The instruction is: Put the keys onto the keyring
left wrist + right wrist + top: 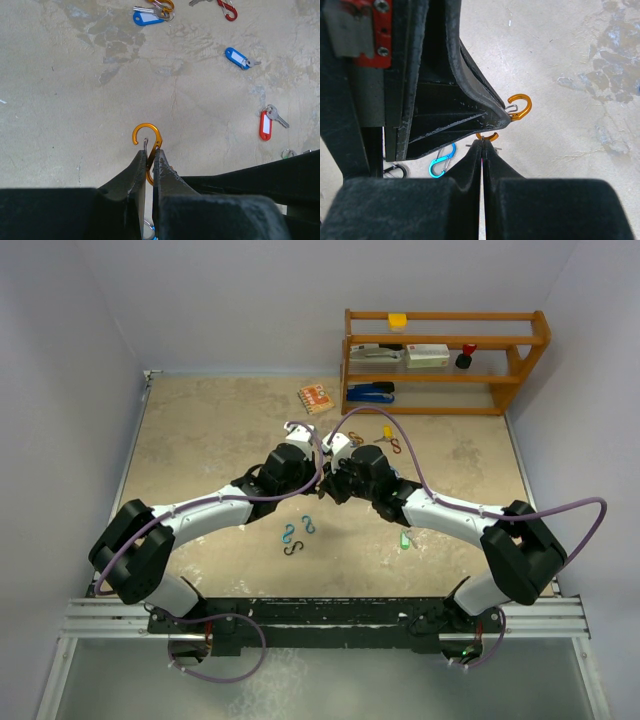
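1. Table (200, 440): beige stone-look top, walled at 9, 12 and 3 o'clock. In the top view there is broad bare room from 9 to 11 o'clock.
2. Wooden shelf (450, 316): fills the 1 o'clock corner, against the back wall.
3. Left gripper (150, 150): at table centre, jaws nearly closed, pinching the orange S-clip (146, 125) at its waist. The upper loop juts out free.
4. Right gripper (481, 144): meets it tip to tip, jaws at a hairline slit just under the clip's lower loop. Cannot tell whether it grips the loop.
5. Keys, left wrist view only, all lying loose on the table:
   - blue-tag key (236, 56) at 1 o'clock of the clip
   - red-tag key (265, 125) at 3 o'clock
   - second blue-tag key (145, 18) at 12 o'clock
   - white label inserts are unreadable
6. Green-tag key (405, 540): top view, at 5 o'clock of the grippers, beside the right forearm.
7. Blue S-clip (441, 160): right wrist view, at 8 o'clock of the tips.
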